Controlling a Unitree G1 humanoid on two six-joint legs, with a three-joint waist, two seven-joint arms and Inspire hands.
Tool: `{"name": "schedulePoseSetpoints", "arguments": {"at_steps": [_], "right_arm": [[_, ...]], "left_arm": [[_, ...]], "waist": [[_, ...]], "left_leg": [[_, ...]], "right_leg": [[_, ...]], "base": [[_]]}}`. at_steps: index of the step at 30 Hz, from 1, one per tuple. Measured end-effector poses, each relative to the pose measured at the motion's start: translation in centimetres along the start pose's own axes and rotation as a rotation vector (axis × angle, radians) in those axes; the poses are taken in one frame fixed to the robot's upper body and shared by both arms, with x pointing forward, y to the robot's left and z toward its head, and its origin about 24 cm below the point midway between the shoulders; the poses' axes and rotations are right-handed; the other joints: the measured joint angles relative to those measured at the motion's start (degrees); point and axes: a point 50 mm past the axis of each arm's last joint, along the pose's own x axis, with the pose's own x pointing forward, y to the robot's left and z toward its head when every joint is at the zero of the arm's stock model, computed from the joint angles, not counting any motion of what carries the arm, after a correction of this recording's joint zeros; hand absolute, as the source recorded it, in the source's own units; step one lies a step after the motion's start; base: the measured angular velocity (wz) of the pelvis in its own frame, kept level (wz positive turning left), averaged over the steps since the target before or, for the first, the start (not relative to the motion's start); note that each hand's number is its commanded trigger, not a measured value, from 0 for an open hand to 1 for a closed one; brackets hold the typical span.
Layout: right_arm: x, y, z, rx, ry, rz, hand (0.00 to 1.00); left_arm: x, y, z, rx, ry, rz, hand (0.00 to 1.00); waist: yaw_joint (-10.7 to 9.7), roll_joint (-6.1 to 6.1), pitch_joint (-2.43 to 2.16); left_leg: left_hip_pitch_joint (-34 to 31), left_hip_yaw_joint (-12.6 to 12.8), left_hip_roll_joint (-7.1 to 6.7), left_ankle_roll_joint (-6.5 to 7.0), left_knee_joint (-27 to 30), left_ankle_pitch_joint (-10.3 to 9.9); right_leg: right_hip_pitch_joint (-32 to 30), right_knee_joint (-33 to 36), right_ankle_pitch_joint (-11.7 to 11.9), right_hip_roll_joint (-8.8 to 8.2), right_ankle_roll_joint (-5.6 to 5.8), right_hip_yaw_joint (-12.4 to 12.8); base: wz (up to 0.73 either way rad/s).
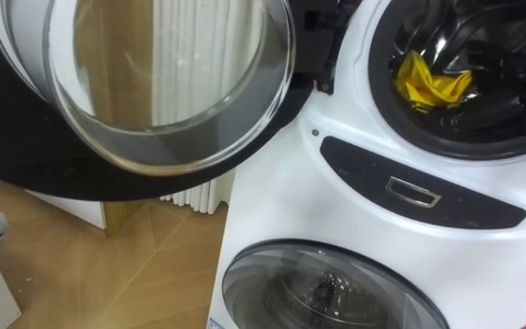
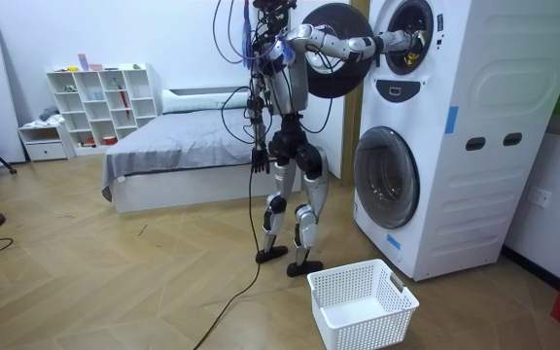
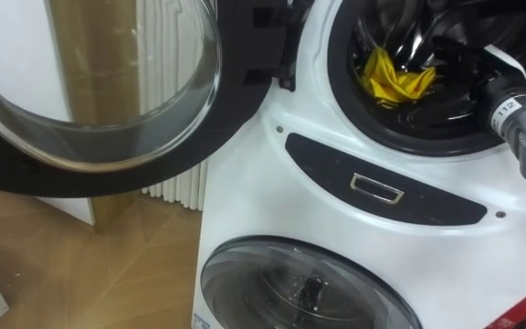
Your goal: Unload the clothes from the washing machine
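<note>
Open glass door (image 1: 153, 91) nearest, swung left of upper drum (image 3: 446, 132). Yellow cloth (image 3: 393, 78) inside upper drum, near front. Right hand (image 3: 464, 71) in drum, just right of cloth; hold on cloth: none. Left hand (image 2: 258, 160) hangs well below drum. Step, judged: reaching for cloth. Next move needs a firm grasp on cloth, then a lift over drum rim toward white basket (image 2: 363, 303) on floor below.

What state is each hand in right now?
Left hand: open, empty.
Right hand: inside the washer, open, empty.
</note>
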Motion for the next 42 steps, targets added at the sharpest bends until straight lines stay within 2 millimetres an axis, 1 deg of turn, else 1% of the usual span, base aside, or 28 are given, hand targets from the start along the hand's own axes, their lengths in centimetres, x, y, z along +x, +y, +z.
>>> {"name": "schedulePoseSetpoints", "arguments": {"at_steps": [1, 2, 3, 9, 12, 14, 16, 25, 27, 31, 32, 34, 35, 39, 40, 41, 42], "right_arm": [[0.0, 0.0, -0.1, 0.016, 0.0, -0.004, 0.0], [0.0, 0.0, -0.1, 0.044, -0.003, -0.006, 0.0], [0.0, 0.0, -0.2, 0.07, 0.001, -0.007, 0.0], [0.0, -0.2, -0.7, 0.127, 0.012, -0.027, 0.0], [0.0, -0.3, -0.7, 0.143, 0.013, -0.034, 0.0], [0.0, -0.4, -0.7, 0.163, 0.009, -0.034, 0.0], [-0.1, -0.5, -0.7, 0.165, 0.008, -0.036, 0.0], [-0.1, -0.6, -0.8, 0.151, 0.015, -0.039, 0.0], [-0.1, -0.5, -0.9, 0.125, 0.022, -0.039, 0.0], [0.0, -0.5, -0.9, -0.083, 0.065, -0.054, 0.0], [0.0, -0.5, -0.8, -0.146, 0.071, -0.057, 0.0], [0.0, -0.4, -0.5, -0.216, 0.073, -0.075, 0.0], [0.0, -0.4, -0.3, -0.235, 0.068, -0.087, 0.0], [0.1, -0.1, -0.1, -0.306, 0.064, -0.096, 0.0], [0.1, 0.0, -0.1, -0.334, 0.069, -0.099, 0.0], [0.1, 0.1, -0.1, -0.343, 0.069, -0.099, 0.0], [0.2, 0.1, -0.1, -0.346, 0.07, -0.099, 0.0]], "left_arm": [[0.0, 0.0, 0.0, 0.0, 0.003, -0.001, 0.0], [0.0, 0.0, -0.1, 0.002, 0.008, -0.001, 0.0], [0.0, 0.0, -0.1, 0.004, 0.015, -0.002, 0.0], [-0.1, -0.1, -0.7, 0.011, 0.032, -0.005, 0.0], [-0.1, -0.1, -1.0, 0.014, 0.04, -0.005, 0.0], [-0.1, -0.1, -1.0, 0.013, 0.04, -0.004, 0.0], [-0.1, 0.0, -0.9, 0.01, 0.037, -0.003, 0.0], [-0.1, -0.1, -0.5, 0.01, 0.026, 0.005, 0.0], [-0.1, -0.1, -0.3, 0.015, 0.019, 0.006, 0.0], [0.0, -0.1, 0.1, 0.015, 0.008, 0.005, 0.0], [0.0, -0.1, 0.2, 0.014, 0.005, 0.007, 0.0], [0.0, -0.1, 0.0, 0.016, 0.01, 0.001, 0.0], [0.0, -0.1, 0.0, 0.013, 0.01, -0.005, 0.0], [0.0, -0.1, 0.4, 0.003, 0.003, -0.007, 0.0], [0.0, -0.1, 0.5, 0.002, -0.001, -0.007, 0.0], [0.0, -0.2, 0.9, 0.007, -0.012, -0.008, 0.0], [0.0, -0.2, 1.0, 0.009, -0.016, -0.009, 0.0]], "waist": [[0.18, 0.14, 0.11], [0.18, -0.03, -0.01], [0.21, 0.09, 0.08], [0.5, 0.14, 0.12], [0.68, 0.37, 0.29], [0.85, 0.64, 0.48], [0.86, 0.7, 0.53], [0.69, 0.64, 0.49], [0.86, 0.66, 0.5], [1.58, 0.95, 0.7], [1.71, 0.88, 0.65], [1.9, 0.89, 0.65], [2.21, 0.75, 0.55], [2.9, 0.68, 0.51], [3.22, 0.6, 0.59], [3.59, 0.44, 0.89], [3.81, 0.46, 1.04]], "left_leg": [[0.0, 0.05, 0.02, 0.0, 0.05, 0.0], [0.0, 0.05, 0.04, 0.0, 0.12, 0.0], [0.08, 0.07, 0.05, 0.0, 0.19, 0.0], [0.21, 0.0, 0.05, 0.0, 0.19, 0.0], [0.5, -0.1, 0.04, 0.0, 0.11, 0.0], [0.79, -0.11, 0.02, 0.0, -0.03, 0.0], [0.77, -0.15, 0.02, 0.0, -0.13, -0.01], [1.01, -0.17, 0.0, 0.05, -0.29, 0.04], [1.06, -0.12, -0.03, 0.07, -0.28, 0.07], [0.91, -0.19, -0.14, 0.08, -0.14, 0.07], [0.75, -0.2, -0.14, 0.08, -0.19, 0.07], [0.66, -0.2, -0.1, 0.08, -0.3, 0.08], [0.79, -0.14, -0.08, 0.08, -0.32, 0.08], [1.28, 0.16, -0.04, 0.08, -0.21, 0.09], [1.63, 0.21, -0.04, 0.08, -0.33, 0.1], [1.97, 0.13, -0.04, 0.06, -0.46, 0.13], [2.0, 0.11, -0.04, 0.06, -0.46, 0.13]], "right_leg": [[0.0, 0.01, 0.0, 0.0, 0.0, 0.0], [0.04, -0.02, 0.0, 0.0, 0.0, -0.05], [0.16, -0.04, 0.0, -0.01, 0.0, -0.15], [0.41, -0.14, 0.0, -0.03, -0.01, -0.25], [0.71, -0.2, 0.0, -0.05, 0.0, -0.22], [1.0, -0.26, -0.04, -0.06, 0.05, -0.23], [1.0, -0.23, -0.04, -0.07, 0.06, -0.31], [1.31, -0.26, -0.08, -0.09, 0.12, -0.39], [1.27, -0.18, -0.08, -0.1, 0.12, -0.29], [1.07, -0.09, -0.13, -0.25, 0.2, -0.39], [0.89, -0.05, -0.14, -0.24, 0.21, -0.38], [0.75, -0.06, -0.17, -0.13, 0.2, -0.3], [0.76, -0.04, -0.18, -0.06, 0.18, -0.14], [1.14, -0.04, -0.18, 0.01, 0.17, -0.05], [1.24, 0.05, -0.18, 0.07, 0.17, 0.4], [1.52, 0.13, -0.18, 0.13, 0.16, 0.7], [1.58, 0.1, -0.18, 0.17, 0.16, 0.88]], "base": [[0.0], [0.0], [0.0], [0.01], [0.01], [0.0], [0.0], [0.0], [0.0], [0.01], [0.0], [-0.03], [-0.06], [-0.05], [-0.08], [-0.06], [-0.03]]}}
